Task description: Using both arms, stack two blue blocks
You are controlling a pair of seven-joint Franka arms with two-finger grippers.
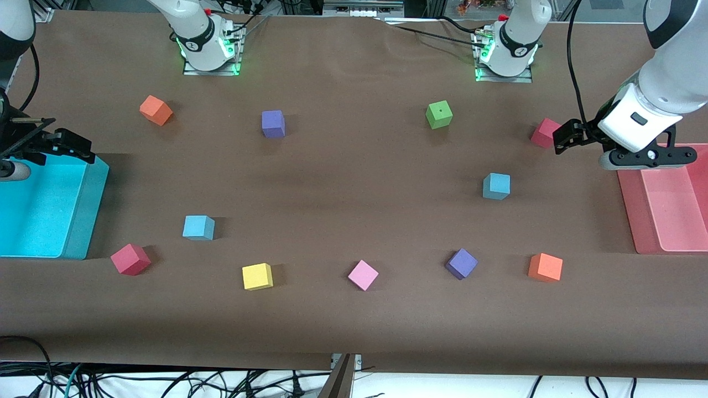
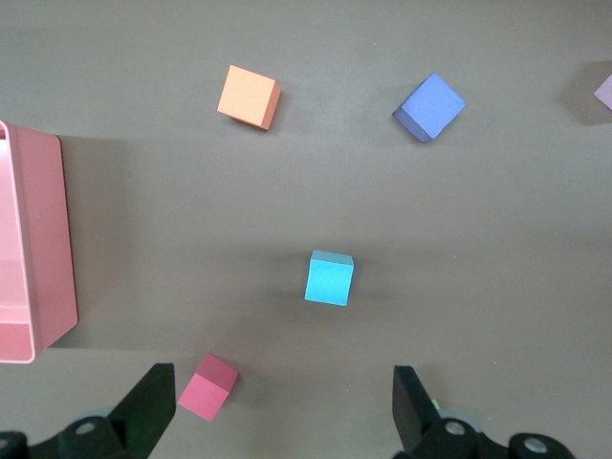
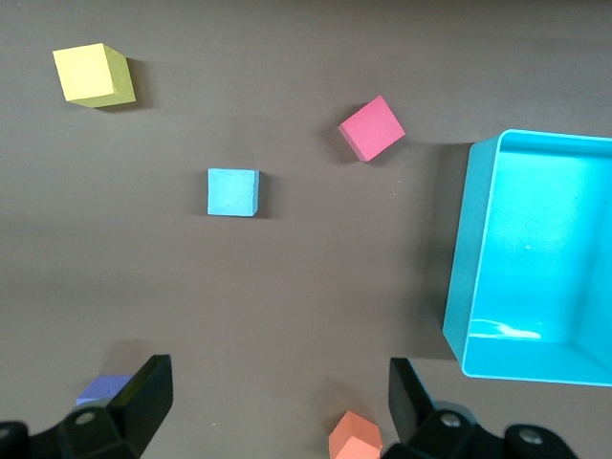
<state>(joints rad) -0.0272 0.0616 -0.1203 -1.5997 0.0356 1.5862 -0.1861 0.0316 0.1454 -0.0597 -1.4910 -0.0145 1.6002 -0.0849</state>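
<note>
Two sky-blue blocks lie apart on the brown table. One blue block (image 1: 496, 186) (image 2: 330, 277) is toward the left arm's end; the other blue block (image 1: 198, 227) (image 3: 232, 191) is toward the right arm's end, nearer the front camera. My left gripper (image 1: 565, 137) (image 2: 284, 397) hangs open and empty over the table beside a crimson cube (image 1: 546, 132), by the pink bin. My right gripper (image 1: 74, 145) (image 3: 277, 387) hangs open and empty over the cyan bin's inner edge. Neither gripper touches a block.
A cyan bin (image 1: 88, 210) stands at the right arm's end and a pink bin (image 1: 669, 210) at the left arm's end. Scattered cubes: orange (image 1: 156, 110), purple (image 1: 273, 123), green (image 1: 439, 114), crimson (image 1: 130, 259), yellow (image 1: 257, 276), pink (image 1: 363, 275), purple (image 1: 461, 263), orange (image 1: 545, 267).
</note>
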